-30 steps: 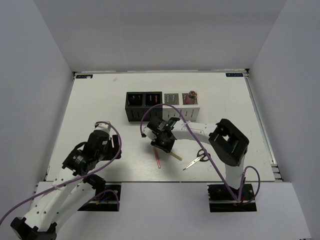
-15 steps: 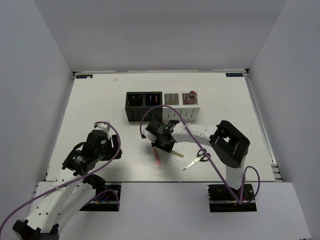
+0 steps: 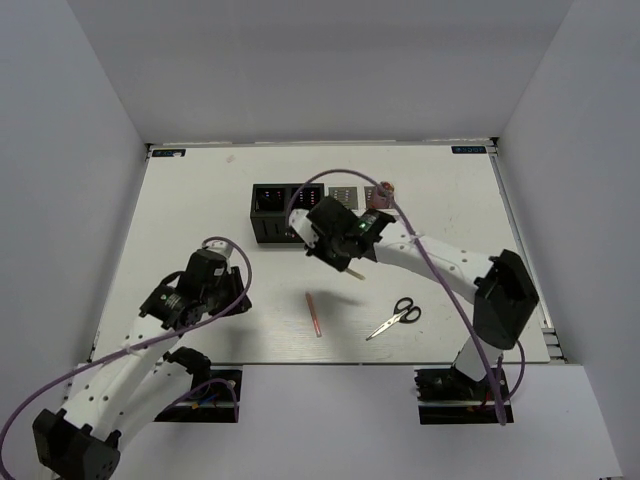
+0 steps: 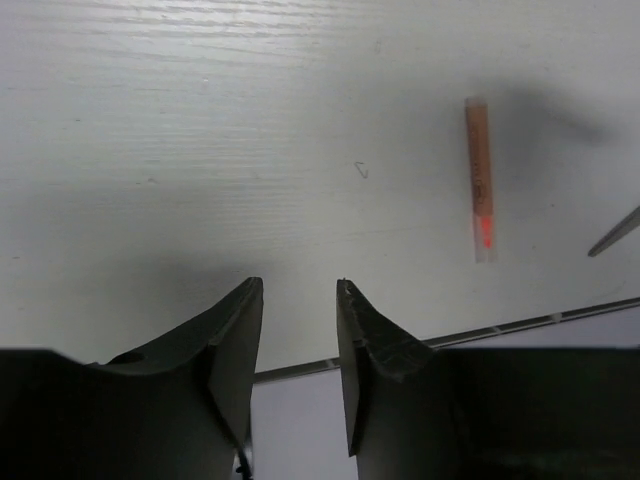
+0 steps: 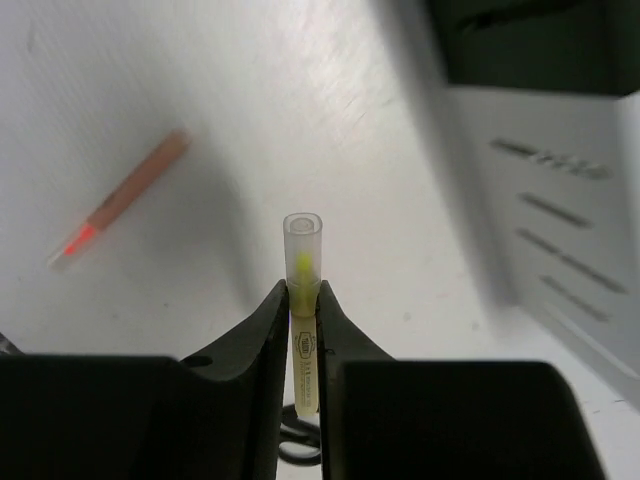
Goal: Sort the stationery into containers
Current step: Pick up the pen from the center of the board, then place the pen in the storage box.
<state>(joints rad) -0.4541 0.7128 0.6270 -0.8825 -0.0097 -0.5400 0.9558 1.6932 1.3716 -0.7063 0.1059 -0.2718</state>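
Observation:
My right gripper point(image 5: 302, 292) is shut on a pale stick point(image 5: 303, 240) with a clear cap and holds it in the air. In the top view that gripper point(image 3: 345, 256) hangs just in front of the containers, two black ones point(image 3: 268, 200) and two white ones point(image 3: 343, 195). The far right container point(image 3: 381, 197) holds something pink. A pink pencil point(image 3: 314, 314) lies on the table, with the black-handled scissors point(image 3: 394, 318) to its right. My left gripper point(image 4: 298, 290) stands open and empty near the table's front edge, left of the pencil point(image 4: 479, 180).
The white container wall point(image 5: 560, 200) and a black one point(image 5: 530, 40) fill the right side of the right wrist view. White walls enclose the table on three sides. The left arm's purple cable point(image 3: 235, 262) loops above its wrist.
My right arm has lifted the pale stick off the table and carried it back toward the containers. The left gripper's jaws have narrowed and that arm has shifted slightly right.

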